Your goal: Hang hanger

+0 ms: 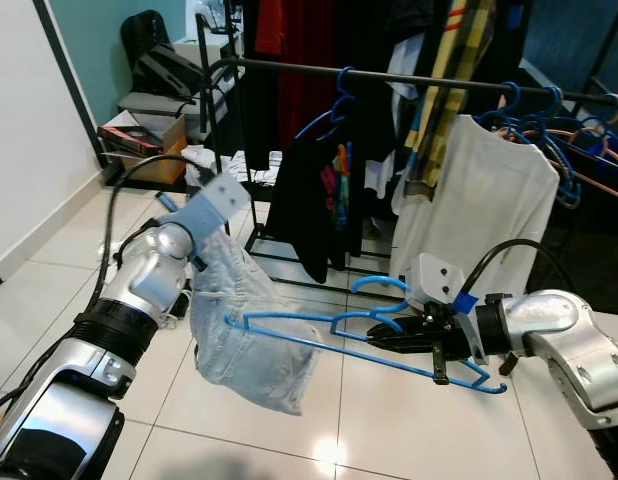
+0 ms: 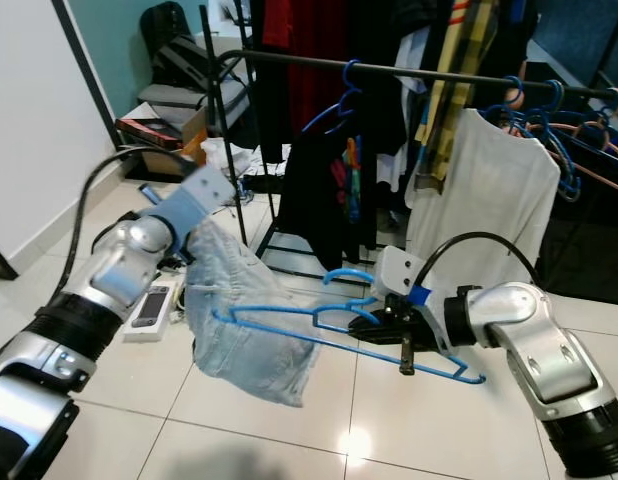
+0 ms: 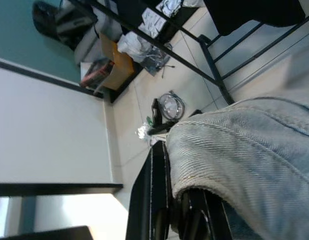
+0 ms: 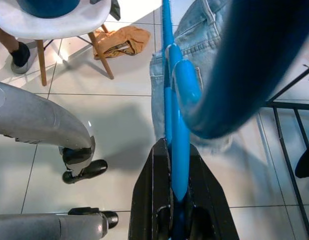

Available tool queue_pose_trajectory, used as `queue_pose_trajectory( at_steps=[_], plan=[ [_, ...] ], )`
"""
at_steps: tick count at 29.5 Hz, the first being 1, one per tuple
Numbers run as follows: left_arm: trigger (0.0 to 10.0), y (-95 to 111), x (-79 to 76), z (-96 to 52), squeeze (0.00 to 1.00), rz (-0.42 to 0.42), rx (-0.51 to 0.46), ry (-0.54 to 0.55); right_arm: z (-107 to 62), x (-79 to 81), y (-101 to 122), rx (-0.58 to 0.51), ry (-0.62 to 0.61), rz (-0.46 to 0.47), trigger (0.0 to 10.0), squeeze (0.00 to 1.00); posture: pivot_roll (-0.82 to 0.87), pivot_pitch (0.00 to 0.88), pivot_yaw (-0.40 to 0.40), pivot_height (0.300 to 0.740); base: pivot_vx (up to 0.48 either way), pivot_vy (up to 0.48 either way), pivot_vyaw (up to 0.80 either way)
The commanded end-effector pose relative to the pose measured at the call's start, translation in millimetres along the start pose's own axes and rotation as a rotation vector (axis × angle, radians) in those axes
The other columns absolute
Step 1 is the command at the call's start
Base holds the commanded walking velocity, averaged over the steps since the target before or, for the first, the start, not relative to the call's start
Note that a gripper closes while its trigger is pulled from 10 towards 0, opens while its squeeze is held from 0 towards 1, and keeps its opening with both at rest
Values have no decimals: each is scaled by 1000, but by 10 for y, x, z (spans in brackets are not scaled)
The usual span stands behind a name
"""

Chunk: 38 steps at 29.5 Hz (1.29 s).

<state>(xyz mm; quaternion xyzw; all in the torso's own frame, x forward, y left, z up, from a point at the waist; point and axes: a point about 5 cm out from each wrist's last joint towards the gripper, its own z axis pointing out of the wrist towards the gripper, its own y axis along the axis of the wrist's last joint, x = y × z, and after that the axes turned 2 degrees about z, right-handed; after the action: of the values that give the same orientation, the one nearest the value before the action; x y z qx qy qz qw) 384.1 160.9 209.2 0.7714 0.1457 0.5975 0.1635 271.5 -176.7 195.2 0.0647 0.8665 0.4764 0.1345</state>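
Tiled floor (image 1: pixel 369 420), right gripper (image 1: pixel 389 340) clamping blue hanger (image 1: pixel 289 328), denim (image 1: pixel 244 330)

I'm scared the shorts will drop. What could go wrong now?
The denim shorts hang from the left gripper and could slide off if it tilts. The left hand pinches only their edge. The clothes rail is crowded at its right end, so the hook may snag.

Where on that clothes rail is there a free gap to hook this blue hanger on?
The rail is bare from its left corner to the blue hanger carrying the black garment. Right of that it is bare again up to the white shirt, with bunched empty hangers at the far right.
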Motion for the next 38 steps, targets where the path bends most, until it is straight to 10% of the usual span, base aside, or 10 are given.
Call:
queue_pose_trajectory(
  at_steps=[1, 8, 14, 17, 25, 38],
  plan=[
    [10000, 147, -9, -9, 0, 209, -108, -42, 26, 37, 18, 6, 14, -5, 10000, 0, -57, 0, 34, 740, 0, 0, 0],
    [10000, 227, -302, -95, 0, 456, -310, -324, 73, 67, 63, -2, 13, -14, 10000, 0, -59, 0, 56, 740, 0, 0, 0],
    [10000, 197, -366, -133, 0, 518, -334, -420, 89, 77, 73, -5, 11, -16, 10000, 0, -60, 0, 61, 740, 0, 0, 0],
    [10000, 124, -399, -169, 0, 544, -275, -638, 126, 110, 99, -15, -2, -16, 10000, 0, -66, 0, 79, 740, 0, 0, 0],
    [10000, 136, -243, -19, 0, 522, -174, -591, 144, 134, 123, -18, -25, -11, 10000, 0, -70, 0, 95, 740, 0, 0, 0],
    [10000, 308, 12, 75, 0, 244, -89, -498, 133, 115, 77, 40, -74, 0, 10000, 0, -71, 0, 96, 740, 0, 0, 0]
  ],
)
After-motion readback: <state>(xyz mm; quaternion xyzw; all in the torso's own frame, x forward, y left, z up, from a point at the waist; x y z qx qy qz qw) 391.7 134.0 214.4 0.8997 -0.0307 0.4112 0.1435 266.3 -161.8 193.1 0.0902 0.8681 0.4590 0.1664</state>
